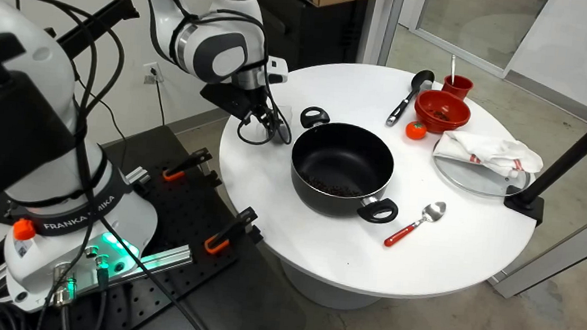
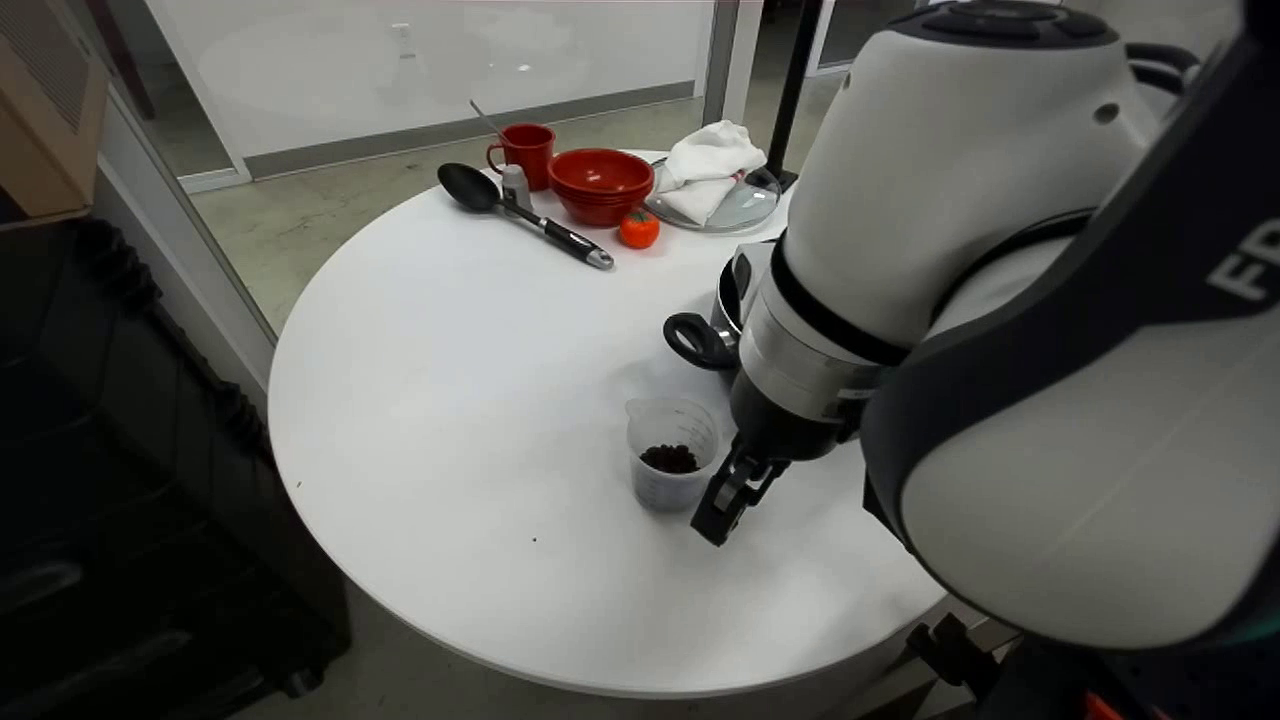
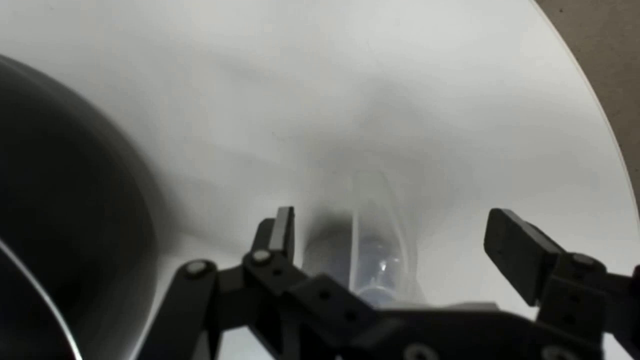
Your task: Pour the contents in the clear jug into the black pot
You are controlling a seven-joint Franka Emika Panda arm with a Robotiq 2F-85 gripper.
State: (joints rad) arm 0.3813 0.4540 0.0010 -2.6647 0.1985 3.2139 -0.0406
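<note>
Black fingers [image 3: 520, 252] stand well apart on the claw [image 3: 392, 237], spread wide in the wrist view and gripping nothing. The clear jug [image 2: 662, 492] shows in the gap between them, upright on the white table [image 2: 450, 420], looking nearer to one finger than the other; whether either touches it I cannot tell. Dark pieces [image 2: 670, 459] cover its bottom, as seen in an exterior view. Near the jug is the wide black pot [image 1: 342, 161], its rim shiny, with more dark pieces [image 1: 331, 188] gathered towards one side of its floor. On the side of the pot away from the jug lies a red-handled spoon [image 1: 408, 231]. Farther off are a black serving spoon [image 2: 560, 236] and a tomato [image 2: 639, 229] just beside a stack of red bowls [image 2: 598, 207], the top one with some dark bits [image 1: 440, 115] inside. Near the bowls stand a small grey container [image 2: 515, 190] and a red mug [image 2: 530, 160] with a slim utensil [image 1: 453, 68] in it. By the table's edge a glass lid [image 1: 489, 180] lies partly under a white cloth [image 1: 486, 150] with red stripes
</note>
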